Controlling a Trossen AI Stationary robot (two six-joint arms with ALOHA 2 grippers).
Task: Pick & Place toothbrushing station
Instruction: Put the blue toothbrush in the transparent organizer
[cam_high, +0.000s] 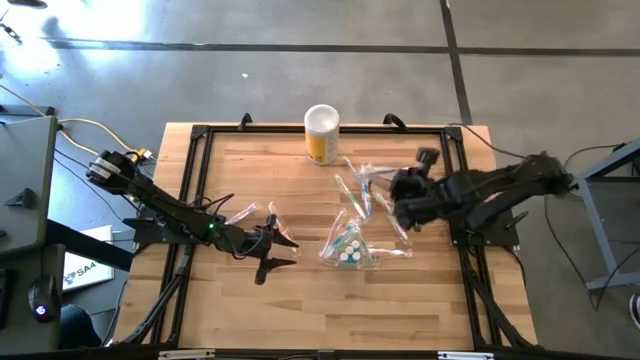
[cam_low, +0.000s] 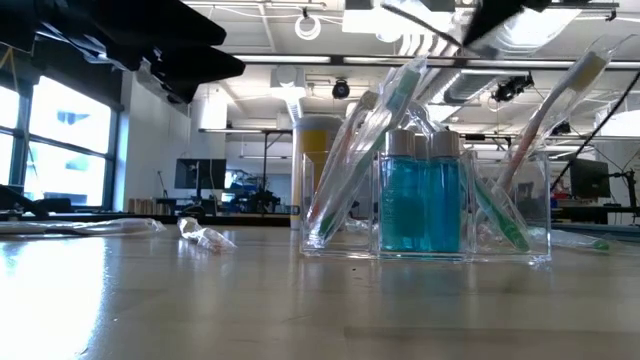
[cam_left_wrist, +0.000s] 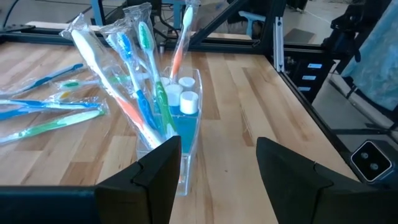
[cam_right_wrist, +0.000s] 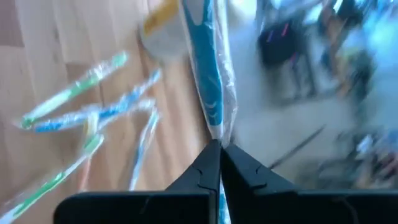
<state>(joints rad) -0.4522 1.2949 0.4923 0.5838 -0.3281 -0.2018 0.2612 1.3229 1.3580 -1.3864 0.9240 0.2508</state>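
Right wrist view: right gripper (cam_right_wrist: 220, 149) pinching wrapped toothbrush (cam_right_wrist: 208, 74); high view probably hides this.

**Workshop around a wooden table**

A plank table (cam_high: 300, 300) with a black frame (cam_high: 196, 140) stands on a grey concrete floor (cam_high: 250, 60). Large windows (cam_low: 60, 130) light the room's left side. Overhead run pipes and ceiling lamps (cam_low: 308, 25); monitors (cam_low: 200, 172) sit far behind.

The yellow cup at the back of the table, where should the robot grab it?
Probably around its side wall, coming in level from the front. The yellow cup stands upright, round and apart from the loose toothbrushes, so open end effector fingers could close across it.
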